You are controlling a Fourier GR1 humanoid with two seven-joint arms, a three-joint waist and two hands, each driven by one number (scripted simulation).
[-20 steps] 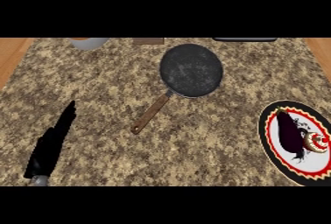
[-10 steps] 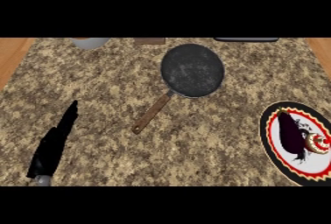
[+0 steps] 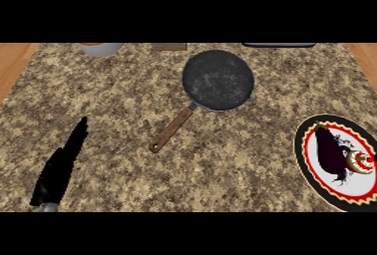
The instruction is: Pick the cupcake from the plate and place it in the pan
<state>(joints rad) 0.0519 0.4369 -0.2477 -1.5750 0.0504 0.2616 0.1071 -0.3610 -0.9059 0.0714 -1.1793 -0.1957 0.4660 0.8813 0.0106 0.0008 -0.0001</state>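
The cupcake [image 3: 361,161], with red and white swirled icing, sits on the white plate [image 3: 319,172], which has a red and black rim and lies at the counter's right edge. A dark purple thing lies over the plate's middle, pressed against the cupcake's left side, hiding part of it. The dark round pan [image 3: 218,79] lies at the top centre, its brown handle [image 3: 171,130] pointing down-left. My left hand [image 3: 60,169] rests open at the lower left, fingers straight, far from both.
A white bowl [image 3: 101,48] stands at the back left. A brown block [image 3: 169,47] and a dark flat object [image 3: 278,45] line the back edge. Wooden floor shows past the counter's left and right sides.
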